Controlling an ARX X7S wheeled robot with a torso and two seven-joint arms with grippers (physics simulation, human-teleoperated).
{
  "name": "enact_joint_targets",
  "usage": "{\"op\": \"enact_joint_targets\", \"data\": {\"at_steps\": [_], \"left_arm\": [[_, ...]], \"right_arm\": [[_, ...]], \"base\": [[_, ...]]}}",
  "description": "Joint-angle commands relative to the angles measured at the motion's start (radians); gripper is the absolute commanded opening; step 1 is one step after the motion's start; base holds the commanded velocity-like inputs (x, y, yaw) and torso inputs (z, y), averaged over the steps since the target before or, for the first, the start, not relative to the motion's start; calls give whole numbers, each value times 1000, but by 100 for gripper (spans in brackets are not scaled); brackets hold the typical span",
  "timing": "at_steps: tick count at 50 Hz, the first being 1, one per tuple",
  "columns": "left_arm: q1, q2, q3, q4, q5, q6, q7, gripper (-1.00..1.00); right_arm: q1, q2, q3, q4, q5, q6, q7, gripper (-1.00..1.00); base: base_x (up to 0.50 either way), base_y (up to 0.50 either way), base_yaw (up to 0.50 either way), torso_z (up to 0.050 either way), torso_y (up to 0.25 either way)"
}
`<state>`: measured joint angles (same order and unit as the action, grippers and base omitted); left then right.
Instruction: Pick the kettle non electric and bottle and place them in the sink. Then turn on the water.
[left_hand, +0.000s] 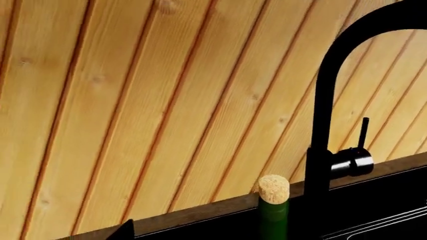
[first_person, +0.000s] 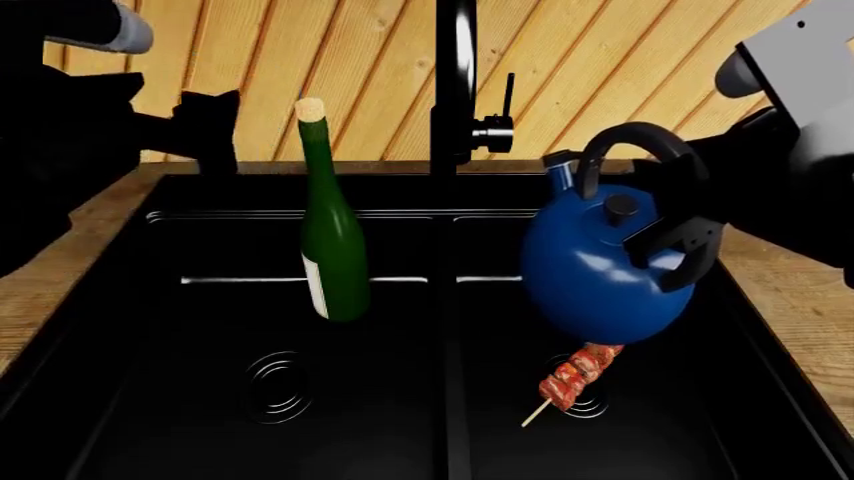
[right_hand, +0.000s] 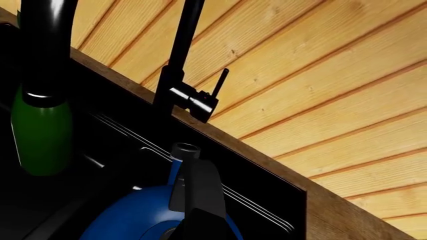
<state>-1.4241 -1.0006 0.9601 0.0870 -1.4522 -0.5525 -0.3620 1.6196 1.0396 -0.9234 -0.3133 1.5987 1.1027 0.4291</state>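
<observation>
The black double-basin sink (first_person: 160, 300), set in a wooden bench (first_person: 54, 270), holds the green wine bottle (first_person: 334, 250) upright in its left basin, while the right basin has a meat skewer (first_person: 574, 378) lying by its drain. The blue kettle (first_person: 594, 275) hangs above that right basin, its arched handle pinched by the right gripper (first_person: 674, 235). The left gripper (first_person: 200, 130) hovers apart from the bottle near the back wall; whether it is spread cannot be told.
</observation>
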Motion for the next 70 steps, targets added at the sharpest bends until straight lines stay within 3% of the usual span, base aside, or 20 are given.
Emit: {"op": "enact_joint_targets", "data": {"at_steps": [1, 27, 70], "left_arm": [[-5, -45, -21, -14, 13, 9, -60, 100], [-42, 6, -8, -139, 162, 33, -145, 100], [-37, -2, -31, -151, 147, 37, -138, 100]], "right_arm": [[31, 7, 26, -3, -34, 9, 11, -100], [39, 103, 39, -75, 53, 55, 25, -100], [-103, 199, 1, -167, 83, 3, 26, -100]], "base": [[0, 0, 0, 0, 0], [0, 0, 0, 0, 1], [0, 0, 0, 0, 1]]}}
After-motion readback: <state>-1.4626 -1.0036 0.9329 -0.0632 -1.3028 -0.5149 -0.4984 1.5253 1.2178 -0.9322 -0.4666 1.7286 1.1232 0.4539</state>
